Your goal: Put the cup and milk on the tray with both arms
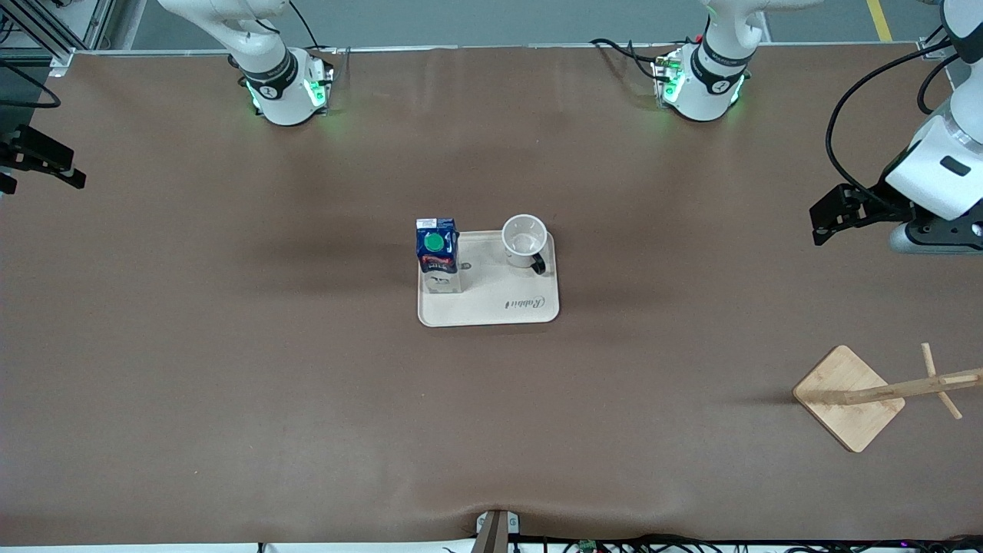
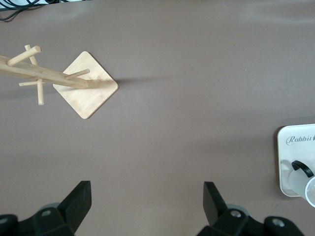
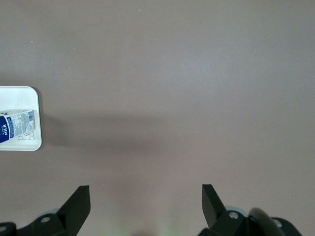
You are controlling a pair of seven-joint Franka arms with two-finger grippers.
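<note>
Cup [image 1: 524, 240] and milk [image 1: 437, 255] on tray [image 1: 491, 307], both hands released, well apart.

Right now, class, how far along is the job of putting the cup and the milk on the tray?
Done: the milk stands upright on the tray, and the cup sits upright beside it on the same tray. In hand: nothing; the left gripper and the right gripper are open and empty, each over bare table away from the tray. Left: nothing visible; the placing looks complete.
</note>
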